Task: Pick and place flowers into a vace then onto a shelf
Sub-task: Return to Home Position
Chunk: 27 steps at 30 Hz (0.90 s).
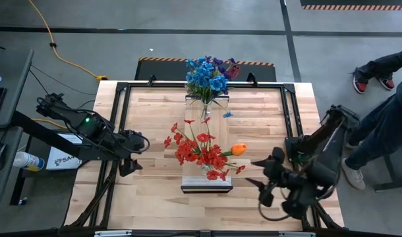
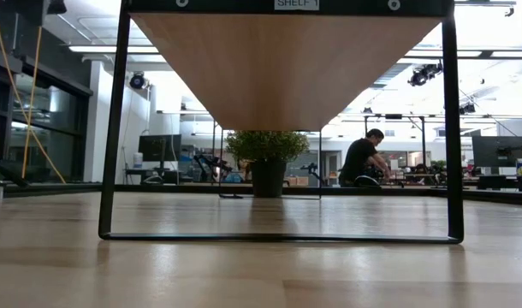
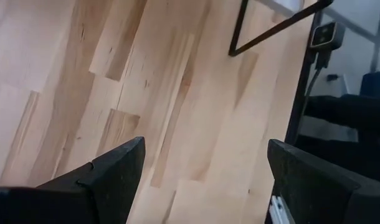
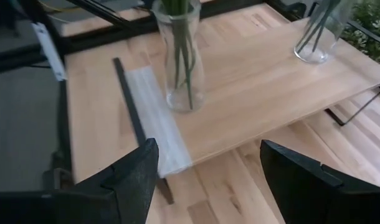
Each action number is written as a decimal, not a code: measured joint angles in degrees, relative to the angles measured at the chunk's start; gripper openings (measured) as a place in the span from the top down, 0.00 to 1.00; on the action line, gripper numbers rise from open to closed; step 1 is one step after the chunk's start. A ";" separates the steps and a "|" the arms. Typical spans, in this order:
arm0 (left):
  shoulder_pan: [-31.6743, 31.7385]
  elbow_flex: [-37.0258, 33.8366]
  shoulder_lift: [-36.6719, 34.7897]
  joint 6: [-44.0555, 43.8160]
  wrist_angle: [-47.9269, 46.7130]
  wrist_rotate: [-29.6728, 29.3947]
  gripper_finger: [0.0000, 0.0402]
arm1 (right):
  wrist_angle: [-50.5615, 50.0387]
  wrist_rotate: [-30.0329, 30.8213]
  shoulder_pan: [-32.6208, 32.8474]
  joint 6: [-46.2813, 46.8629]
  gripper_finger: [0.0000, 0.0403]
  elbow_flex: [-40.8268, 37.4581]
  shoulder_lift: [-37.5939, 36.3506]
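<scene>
Bright, even overhead light fell on the tabletop (image 3: pixel 177 93) ahead of the left gripper (image 3: pixel 205 163), leaving hardly a shadow. Ahead of the right gripper (image 4: pixel 209 168), the pale end edge of the shelf (image 4: pixel 252 99) caught a sheen and the nearer vase (image 4: pixel 180 62) glinted. At table height, ceiling lights (image 2: pixel 115 49) glared behind the shelf's shaded underside.

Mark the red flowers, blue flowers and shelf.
red flowers (image 1: pixel 200 153), high view, middle of the bunch.
blue flowers (image 1: pixel 206 79), high view, middle of the blooms.
shelf (image 4: pixel 258 87), right wrist view, bare board top.

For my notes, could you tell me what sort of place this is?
Probably a robotics lab: left arm and right arm flank a wooden table, with monitors and a person beyond.
</scene>
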 joint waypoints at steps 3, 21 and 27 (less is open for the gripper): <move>0.00 0.00 -1.24 -0.26 0.25 -0.17 0.08 | 0.23 0.42 1.83 0.26 0.33 0.00 -2.07; 0.00 0.00 -11.60 14.93 2.18 -0.14 0.08 | 0.89 8.70 7.87 -1.96 0.34 -0.02 -7.09; 0.00 0.00 -14.74 20.79 4.14 -0.14 0.08 | -2.06 10.47 7.87 -2.56 0.34 -0.07 -8.77</move>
